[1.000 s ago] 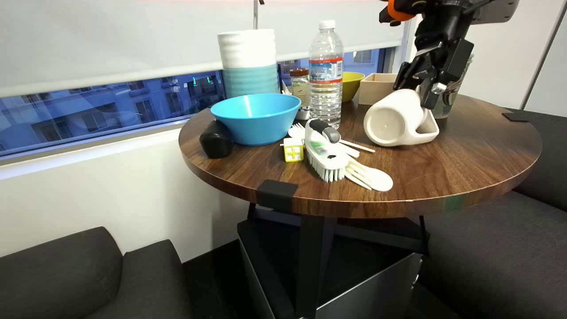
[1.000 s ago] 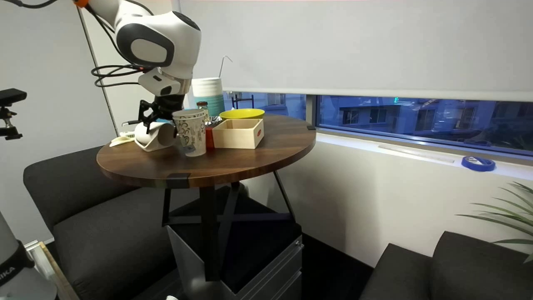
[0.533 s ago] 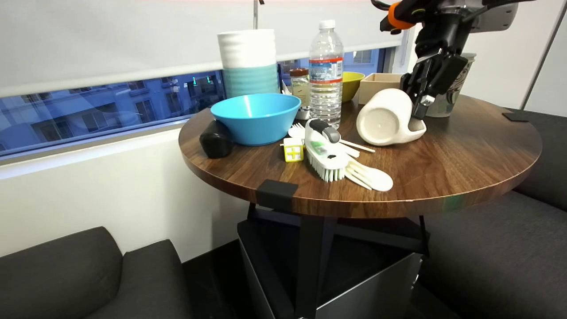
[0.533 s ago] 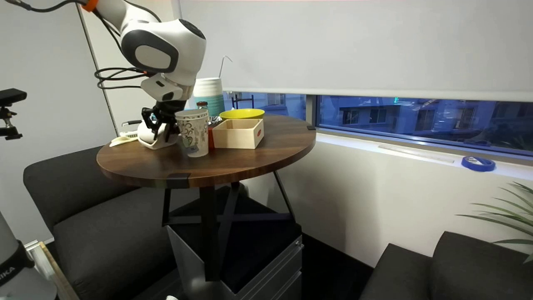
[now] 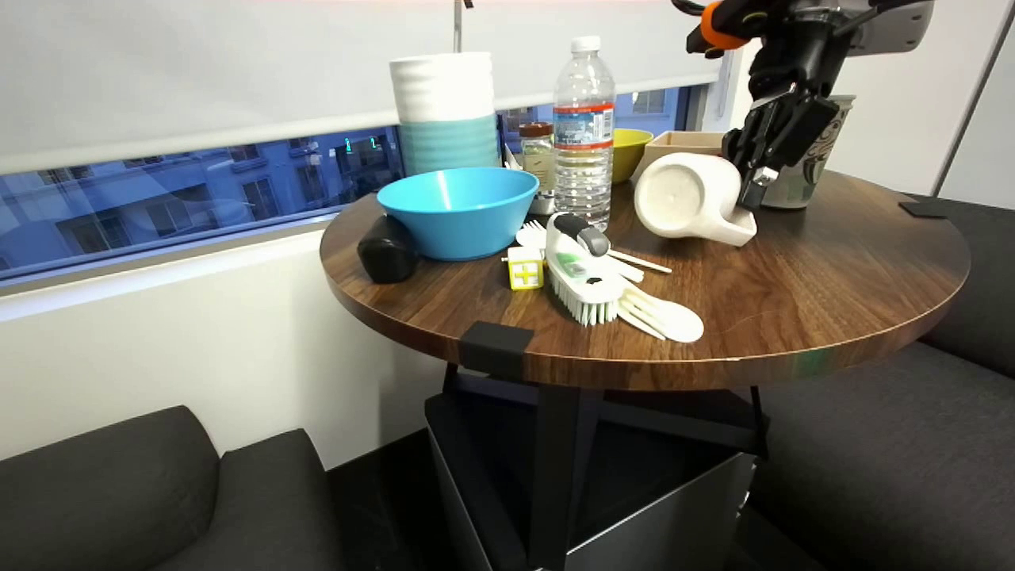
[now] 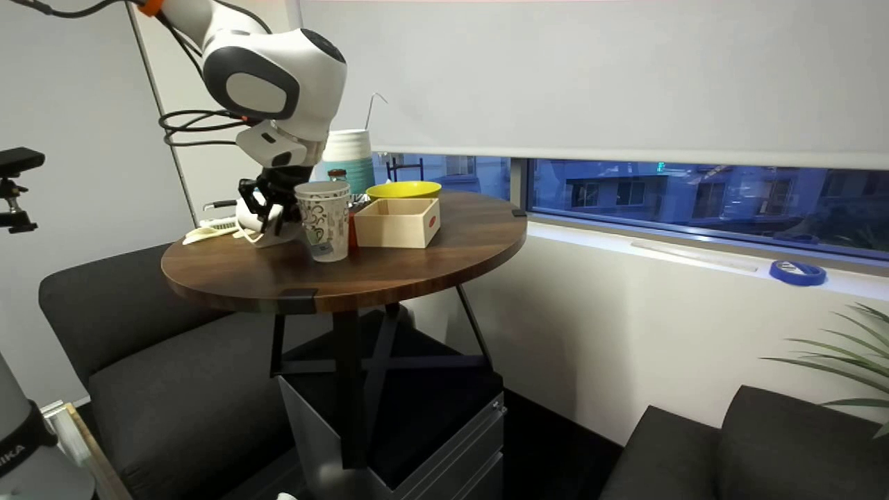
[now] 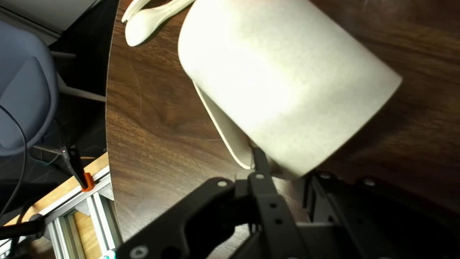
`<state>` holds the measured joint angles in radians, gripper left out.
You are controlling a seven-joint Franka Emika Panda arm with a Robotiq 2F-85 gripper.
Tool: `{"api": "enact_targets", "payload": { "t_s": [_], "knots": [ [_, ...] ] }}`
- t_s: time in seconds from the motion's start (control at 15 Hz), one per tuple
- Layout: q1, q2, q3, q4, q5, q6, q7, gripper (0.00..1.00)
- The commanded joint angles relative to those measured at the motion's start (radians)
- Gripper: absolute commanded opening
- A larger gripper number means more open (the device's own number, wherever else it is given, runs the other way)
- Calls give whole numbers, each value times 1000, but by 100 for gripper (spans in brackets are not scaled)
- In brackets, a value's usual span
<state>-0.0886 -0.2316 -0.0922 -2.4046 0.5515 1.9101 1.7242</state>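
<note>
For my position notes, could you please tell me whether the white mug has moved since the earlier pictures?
Yes: in an exterior view, the white mug has moved left and up in the picture, closer to the water bottle.

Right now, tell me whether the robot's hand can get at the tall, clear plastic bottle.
Probably not: the hand looks closed on the sideways white cylindrical mug, which is between it and the bottle in an exterior view.
</note>
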Motion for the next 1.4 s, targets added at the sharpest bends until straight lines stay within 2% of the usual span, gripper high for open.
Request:
{"api": "enact_targets", "payload": {
  "t_s": [0.0,0.27,0.6,1.33],
  "knots": [
    [-8,-41,18,-5,-6,16,-4,5],
    [-5,-83,41,-4,-39,26,7,1],
    [-9,-124,65,-5,-76,27,18,2],
    [-13,-226,155,-3,-320,37,131,3]
  ]
}}
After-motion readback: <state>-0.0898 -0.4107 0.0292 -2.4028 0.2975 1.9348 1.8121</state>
